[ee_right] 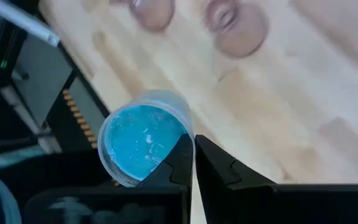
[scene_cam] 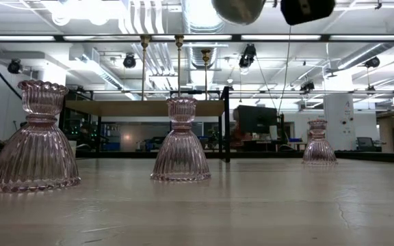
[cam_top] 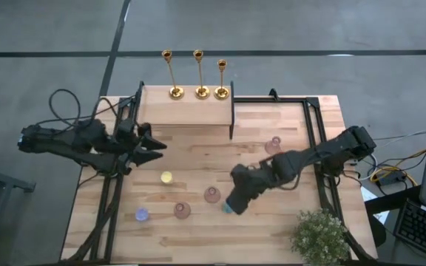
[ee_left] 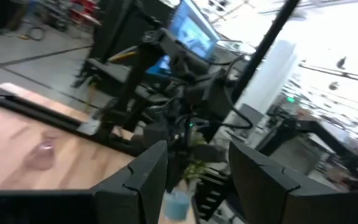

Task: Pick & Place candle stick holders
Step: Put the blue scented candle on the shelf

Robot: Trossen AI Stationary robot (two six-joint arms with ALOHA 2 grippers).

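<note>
The right gripper [cam_top: 230, 207] moves well above the near middle of the table [cam_top: 287, 244] with its fingers pinched on the rim of a small blue candle [ee_right: 143, 144], the clear cup hanging off to one side of the closed tips, an edge grip that probably suits lifting so squat a thing from above; just beside it stand two pink ribbed glass holders [cam_top: 212, 195], close enough that the candle looks meant for one of them; a third pink glass holder [cam_top: 274, 145] stands farther off, beyond the right arm; a yellow candle [cam_top: 166, 177] and a purple candle [cam_top: 141, 214] lie farther out toward the left gripper [cam_top: 156, 150], which hovers with its fingers parted and nothing between them, likely waiting; farthest from both, the three gold candle stick holders [cam_top: 200, 75] stand upright in a row on the raised shelf [cam_top: 187, 107] at the table's back edge, untouched; a potted plant [cam_top: 320, 235] sits at the near right corner.
</note>
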